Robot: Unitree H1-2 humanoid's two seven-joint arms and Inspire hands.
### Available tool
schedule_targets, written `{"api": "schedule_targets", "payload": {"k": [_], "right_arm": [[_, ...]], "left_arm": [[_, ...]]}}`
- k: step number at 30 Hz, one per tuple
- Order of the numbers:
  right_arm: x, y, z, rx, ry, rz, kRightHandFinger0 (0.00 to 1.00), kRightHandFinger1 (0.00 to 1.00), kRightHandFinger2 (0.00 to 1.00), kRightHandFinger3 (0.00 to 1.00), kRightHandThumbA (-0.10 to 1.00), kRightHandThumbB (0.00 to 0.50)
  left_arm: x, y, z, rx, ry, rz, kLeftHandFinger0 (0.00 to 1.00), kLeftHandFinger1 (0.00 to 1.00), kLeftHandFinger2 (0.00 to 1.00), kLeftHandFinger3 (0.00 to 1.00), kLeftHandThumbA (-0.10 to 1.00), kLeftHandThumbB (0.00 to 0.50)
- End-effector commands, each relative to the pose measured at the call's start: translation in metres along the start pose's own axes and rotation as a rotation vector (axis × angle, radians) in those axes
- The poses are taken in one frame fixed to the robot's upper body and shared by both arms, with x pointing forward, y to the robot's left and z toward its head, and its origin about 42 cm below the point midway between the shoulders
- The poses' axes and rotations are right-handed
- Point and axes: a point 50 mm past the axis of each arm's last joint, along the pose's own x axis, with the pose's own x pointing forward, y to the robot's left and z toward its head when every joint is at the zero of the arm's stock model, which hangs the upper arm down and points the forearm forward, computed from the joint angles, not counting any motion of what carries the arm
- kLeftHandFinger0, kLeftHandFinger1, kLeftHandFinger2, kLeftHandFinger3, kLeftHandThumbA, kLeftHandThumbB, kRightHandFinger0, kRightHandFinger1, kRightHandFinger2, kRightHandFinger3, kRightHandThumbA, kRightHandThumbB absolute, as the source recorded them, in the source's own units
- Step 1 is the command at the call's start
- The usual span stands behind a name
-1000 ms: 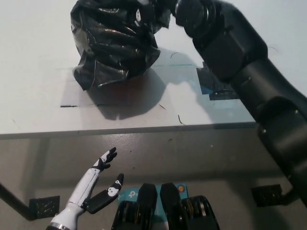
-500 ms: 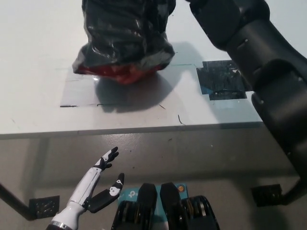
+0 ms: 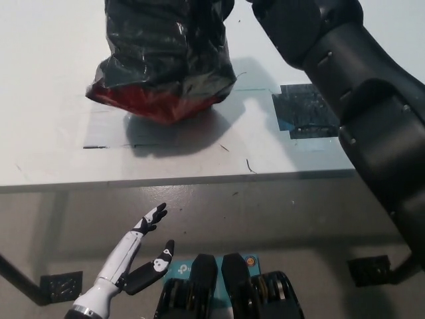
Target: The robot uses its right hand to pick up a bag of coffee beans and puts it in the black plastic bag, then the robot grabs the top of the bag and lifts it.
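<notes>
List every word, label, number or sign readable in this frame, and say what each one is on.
None can be read.
Black plastic bag: only glare, with red showing through its underside; no print legible.
Dark patch on the white table: no lettering visible.
Teal label at the bottom edge: a pale mark, too small and blurred to read.
Left robot hand: no markings.

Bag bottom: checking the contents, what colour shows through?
Red, through the black bag at its underside, in the head view.

a white table [image 3: 53,146] carries a dark tape patch [image 3: 309,113] and thin scattered marks.
</notes>
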Motion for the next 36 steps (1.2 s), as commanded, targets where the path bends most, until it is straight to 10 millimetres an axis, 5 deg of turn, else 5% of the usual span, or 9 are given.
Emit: {"api": "schedule_targets", "payload": {"k": [1, 9, 15, 18, 23, 30, 36], "right_arm": [[-0.004, -0.068, 0.065, -0.066, -0.151, -0.188, 0.0, 0.35, 0.61, 0.42, 0.3, 0.181], [-0.008, -0.094, 0.087, -0.062, -0.212, -0.317, 0.0, 0.19, 0.48, 0.4, 0.16, 0.17], [-0.012, -0.111, 0.109, -0.044, -0.24, -0.405, 0.0, 0.15, 0.48, 0.55, 0.08, 0.169], [-0.013, -0.113, 0.117, -0.049, -0.262, -0.434, 0.0, 0.14, 0.46, 0.55, 0.06, 0.169], [-0.013, -0.113, 0.127, -0.073, -0.274, -0.462, 0.0, 0.08, 0.41, 0.51, 0.11, 0.181], [-0.012, -0.108, 0.136, -0.105, -0.298, -0.519, 0.0, 0.01, 0.33, 0.4, 0.11, 0.186], [-0.008, -0.094, 0.133, -0.095, -0.303, -0.52, 0.0, 0.0, 0.34, 0.39, -0.04, 0.153]], "left_arm": [[0.003, 0.007, 0.011, 0.041, -0.048, -0.017, 1.0, 1.0, 1.0, 1.0, 0.48, 0.334], [0.002, 0.004, 0.01, 0.046, -0.048, -0.028, 0.98, 1.0, 1.0, 1.0, 0.47, 0.332], [0.003, 0.003, 0.011, 0.052, -0.047, -0.037, 0.95, 0.98, 0.99, 1.0, 0.46, 0.327], [0.004, 0.001, 0.011, 0.051, -0.052, -0.04, 0.93, 0.97, 0.97, 1.0, 0.45, 0.327], [0.003, -0.005, 0.011, 0.041, -0.068, -0.056, 0.86, 0.92, 0.93, 1.0, 0.44, 0.324], [0.003, -0.009, 0.013, 0.055, -0.085, -0.072, 0.88, 0.91, 0.88, 1.0, 0.42, 0.305], [0.004, -0.012, 0.013, 0.065, -0.1, -0.086, 0.85, 0.87, 0.85, 1.0, 0.44, 0.313]]}}
